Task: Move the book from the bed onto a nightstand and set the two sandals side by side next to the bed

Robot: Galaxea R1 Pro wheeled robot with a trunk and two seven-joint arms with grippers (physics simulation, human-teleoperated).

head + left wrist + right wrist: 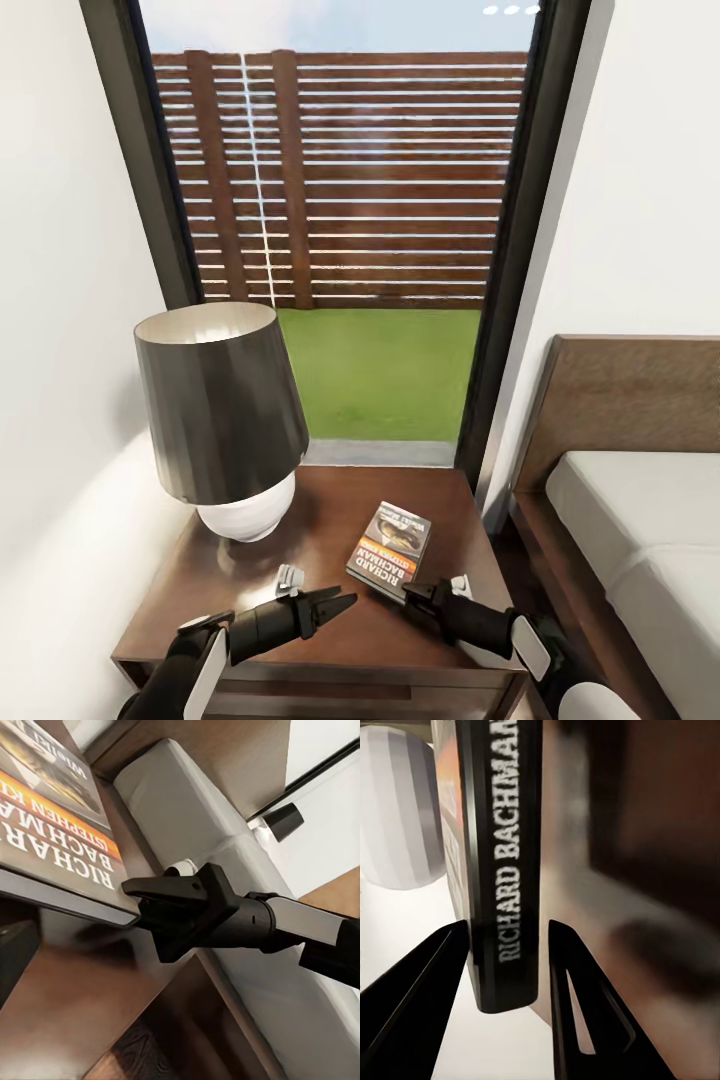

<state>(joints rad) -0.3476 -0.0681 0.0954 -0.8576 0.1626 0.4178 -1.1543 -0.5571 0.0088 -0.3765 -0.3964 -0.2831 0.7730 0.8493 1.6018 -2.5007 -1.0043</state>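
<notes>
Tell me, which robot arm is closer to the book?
The right. The right gripper is at the near end of the book on the nightstand, jaws either side of its spine. The left gripper points at it, apart.

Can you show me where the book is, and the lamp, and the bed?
book (pixel 390 548): head view, on the middle of its cover.
lamp (pixel 220 415): head view, on its dark shade.
bed (pixel 640 500): head view, on the off-white mattress.
</notes>
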